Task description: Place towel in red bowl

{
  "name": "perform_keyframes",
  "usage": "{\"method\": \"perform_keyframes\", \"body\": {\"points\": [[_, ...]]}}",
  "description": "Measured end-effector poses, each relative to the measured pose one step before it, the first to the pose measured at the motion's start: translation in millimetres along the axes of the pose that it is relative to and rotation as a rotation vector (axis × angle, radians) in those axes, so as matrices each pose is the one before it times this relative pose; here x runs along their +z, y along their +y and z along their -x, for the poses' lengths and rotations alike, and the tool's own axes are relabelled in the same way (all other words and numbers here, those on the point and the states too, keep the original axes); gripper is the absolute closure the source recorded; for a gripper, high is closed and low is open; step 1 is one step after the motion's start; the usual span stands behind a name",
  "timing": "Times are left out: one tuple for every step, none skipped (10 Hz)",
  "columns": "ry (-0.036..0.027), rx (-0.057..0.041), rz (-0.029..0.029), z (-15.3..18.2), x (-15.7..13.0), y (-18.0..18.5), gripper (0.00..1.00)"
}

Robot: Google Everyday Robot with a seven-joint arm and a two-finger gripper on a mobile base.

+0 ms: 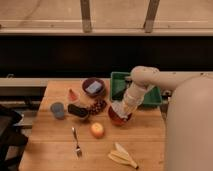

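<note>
The red bowl sits on the wooden table, right of centre, mostly covered from above. My gripper hangs at the end of the white arm, which reaches in from the right, and is directly over the bowl. A pale towel is bunched at the gripper's tip, between the opening fingers, just above or touching the bowl's rim. The bowl's inside is hidden.
A green tray stands behind the bowl. A purple bowl with a blue sponge, dark grapes, a black object, a grey-blue cup, an orange fruit, a fork and a banana peel lie around.
</note>
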Motion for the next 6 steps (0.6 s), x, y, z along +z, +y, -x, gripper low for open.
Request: {"method": "perform_keyframes", "body": {"points": [[0.00847,-0.02130,0.01530,2.00,4.97,4.98,0.62],[0.01023,-0.02305,0.01322,0.93,6.44,4.87,0.52],[0.00676,-0.01131,0.00886,-0.10,3.13,1.45,0.43],[0.00760,-0.01115,0.00789,-1.20,3.55,0.13,0.39],[0.00750,-0.00866,0.00750,-0.44,2.87,0.60,0.39],[0.00394,-0.00390,0.01234,-0.41,1.76,-0.54,0.39]]}}
